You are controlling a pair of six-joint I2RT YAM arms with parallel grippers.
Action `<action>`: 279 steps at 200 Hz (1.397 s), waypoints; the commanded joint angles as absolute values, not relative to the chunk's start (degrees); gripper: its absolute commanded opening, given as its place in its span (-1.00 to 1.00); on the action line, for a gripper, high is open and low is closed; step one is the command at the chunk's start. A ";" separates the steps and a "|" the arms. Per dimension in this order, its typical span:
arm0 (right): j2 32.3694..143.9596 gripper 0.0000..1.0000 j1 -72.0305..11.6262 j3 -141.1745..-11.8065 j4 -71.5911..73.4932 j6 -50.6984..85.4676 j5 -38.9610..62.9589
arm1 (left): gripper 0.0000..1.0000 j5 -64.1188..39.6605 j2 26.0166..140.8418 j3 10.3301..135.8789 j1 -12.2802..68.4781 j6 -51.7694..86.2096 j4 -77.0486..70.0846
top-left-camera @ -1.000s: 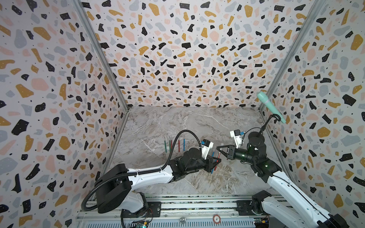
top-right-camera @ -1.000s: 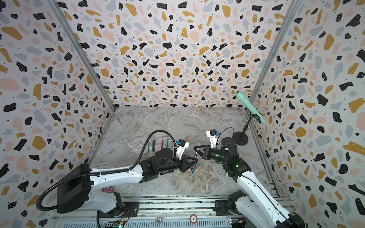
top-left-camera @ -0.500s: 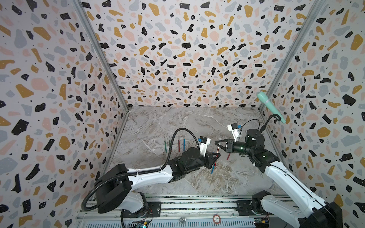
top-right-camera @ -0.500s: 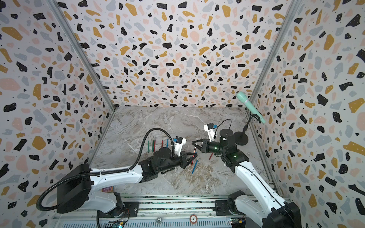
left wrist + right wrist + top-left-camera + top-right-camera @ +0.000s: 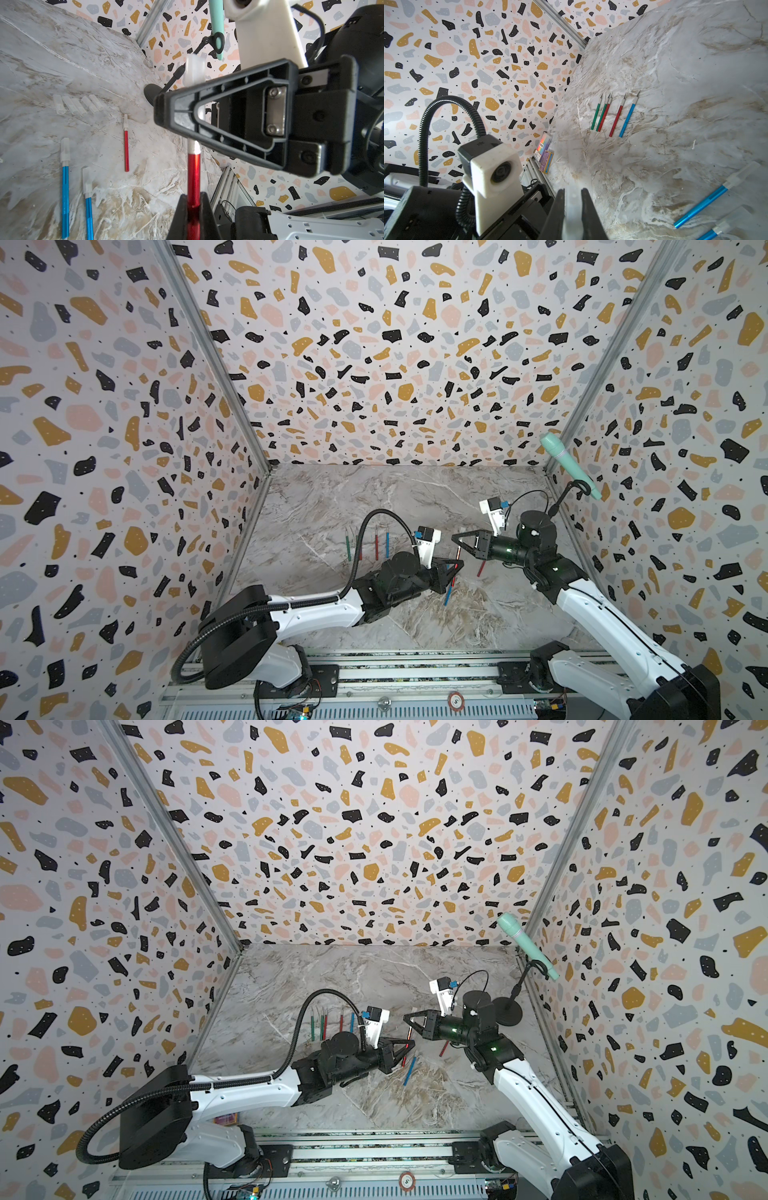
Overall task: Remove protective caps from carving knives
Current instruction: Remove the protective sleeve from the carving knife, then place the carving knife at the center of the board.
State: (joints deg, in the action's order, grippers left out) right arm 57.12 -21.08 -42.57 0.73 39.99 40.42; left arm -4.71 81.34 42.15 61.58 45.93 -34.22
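My left gripper (image 5: 193,205) is shut on the shaft of a red carving knife (image 5: 193,176), which it holds off the table (image 5: 415,497). My right gripper (image 5: 573,199) is a little behind and above it and is shut on that knife's translucent protective cap (image 5: 194,70). In both top views the two grippers are close but apart mid-table: left gripper (image 5: 456,565), right gripper (image 5: 455,536). Several bare knives (image 5: 614,114) lie in a row at the left. One red capped knife (image 5: 126,149) and two blue capped knives (image 5: 65,197) lie on the marble. Several loose caps (image 5: 76,105) lie together.
A mint-green microphone (image 5: 569,464) stands on a black stand (image 5: 507,1011) at the back right corner. A rainbow pen pack (image 5: 544,143) sits off the table's front left edge. Terrazzo walls (image 5: 374,364) close in three sides.
Both grippers, still joined on the red knife, have lifted and shifted slightly toward the back. Another red capped knife now shows on the table beside them.
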 commanded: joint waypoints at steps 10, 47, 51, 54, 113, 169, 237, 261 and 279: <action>58.59 -1.00 -17.84 -50.57 8.12 37.36 27.90 | -1.00 -11.16 80.69 39.20 65.04 45.27 -26.34; 59.83 -1.00 -17.75 -52.75 4.79 33.04 24.45 | -1.00 -11.06 80.59 38.51 65.55 45.93 -27.20; 59.86 -1.00 -17.76 -52.83 4.90 32.92 24.15 | -1.00 -11.12 80.74 38.38 65.63 46.00 -27.45; 59.97 -1.00 -17.75 -52.97 4.98 32.89 23.97 | -1.00 -11.16 80.81 38.37 65.65 46.14 -27.58; 62.46 -1.00 -17.75 -55.67 6.99 33.57 22.25 | -1.00 -9.62 80.64 39.09 66.36 45.82 -26.24; 57.87 -1.00 -17.54 -57.75 -6.76 30.21 15.14 | -1.00 9.53 77.65 46.45 61.63 43.45 -2.99; 48.96 -1.00 -17.45 -55.90 -28.27 20.67 10.59 | -1.00 16.64 87.34 58.97 51.87 45.35 10.51; 46.41 -1.00 -17.49 -55.64 -34.01 18.41 9.38 | -1.00 17.03 93.38 62.66 49.33 45.26 13.30; 44.89 -1.00 -17.49 -55.09 -36.58 17.93 8.74 | -1.00 17.57 96.90 64.66 47.41 44.54 14.66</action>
State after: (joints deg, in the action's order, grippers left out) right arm 46.83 -17.58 -55.64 -29.04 21.04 10.74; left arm 14.94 93.03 62.35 49.91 45.76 9.06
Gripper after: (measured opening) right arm 0.140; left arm 0.076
